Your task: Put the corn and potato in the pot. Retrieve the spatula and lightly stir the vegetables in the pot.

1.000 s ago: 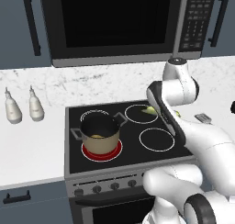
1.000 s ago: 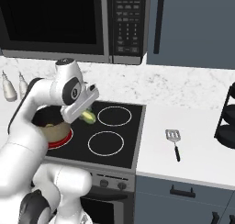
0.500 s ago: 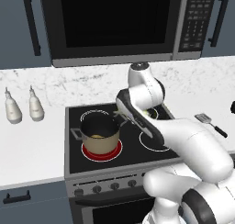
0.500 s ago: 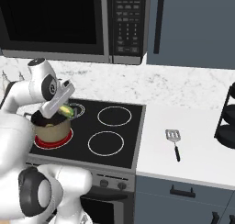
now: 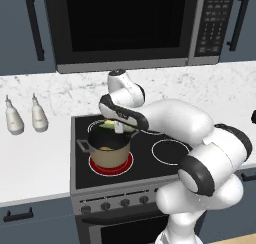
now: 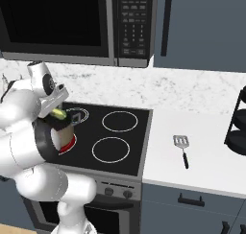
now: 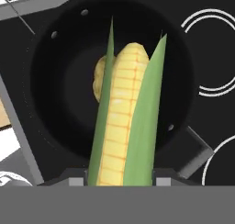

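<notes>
Corn (image 7: 125, 122), a green-husked yellow cob, is clamped in the claw (image 5: 118, 129) directly above the tan-beige round pot (image 5: 110, 150) on the red-glowing burner. The yellowish-tan potato (image 7: 99, 77) is already inside. Risk: the long cob, if released tilted, could catch the rim and tip out. The grey slotted spatula (image 6: 182, 147) waits on the white worktop (image 6: 202, 156).

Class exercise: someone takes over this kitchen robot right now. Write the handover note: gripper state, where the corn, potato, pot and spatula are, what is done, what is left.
Gripper: shut on the corn, holding it over the pot's open mouth.
Pot: on the front left burner, which glows red.
Potato: already inside the pot, partly hidden behind the corn.
Spatula: lying untouched on the white counter right of the stove.
Done: potato in pot.
Left: release the corn into the pot, fetch the spatula, stir lightly.
</notes>
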You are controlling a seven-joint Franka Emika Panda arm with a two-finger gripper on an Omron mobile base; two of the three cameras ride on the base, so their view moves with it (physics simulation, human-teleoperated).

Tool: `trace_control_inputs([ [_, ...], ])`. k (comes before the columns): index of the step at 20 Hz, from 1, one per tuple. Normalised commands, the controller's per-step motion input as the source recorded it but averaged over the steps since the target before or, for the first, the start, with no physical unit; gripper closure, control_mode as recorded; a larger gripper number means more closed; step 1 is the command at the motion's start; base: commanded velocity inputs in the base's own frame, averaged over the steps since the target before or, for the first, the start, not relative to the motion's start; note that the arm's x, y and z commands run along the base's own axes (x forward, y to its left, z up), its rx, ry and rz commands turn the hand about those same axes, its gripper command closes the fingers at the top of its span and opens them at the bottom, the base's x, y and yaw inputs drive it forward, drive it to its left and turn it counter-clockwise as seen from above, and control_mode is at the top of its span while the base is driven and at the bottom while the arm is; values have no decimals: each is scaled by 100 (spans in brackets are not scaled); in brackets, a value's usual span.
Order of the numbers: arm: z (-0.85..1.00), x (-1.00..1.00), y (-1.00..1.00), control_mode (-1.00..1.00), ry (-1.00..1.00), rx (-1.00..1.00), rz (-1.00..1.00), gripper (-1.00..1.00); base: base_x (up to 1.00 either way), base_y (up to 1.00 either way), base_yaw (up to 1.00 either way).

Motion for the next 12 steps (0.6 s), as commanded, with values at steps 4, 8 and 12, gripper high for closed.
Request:
trace_control_inputs([
  [4,-40,24,43,-100,12,0,0,100,0,0,0],
  [8,-39,15,8,-100,4,0,-1,100,0,0,0],
  [12,-40,1,0,-100,0,0,-3,100,0,0,0],
])
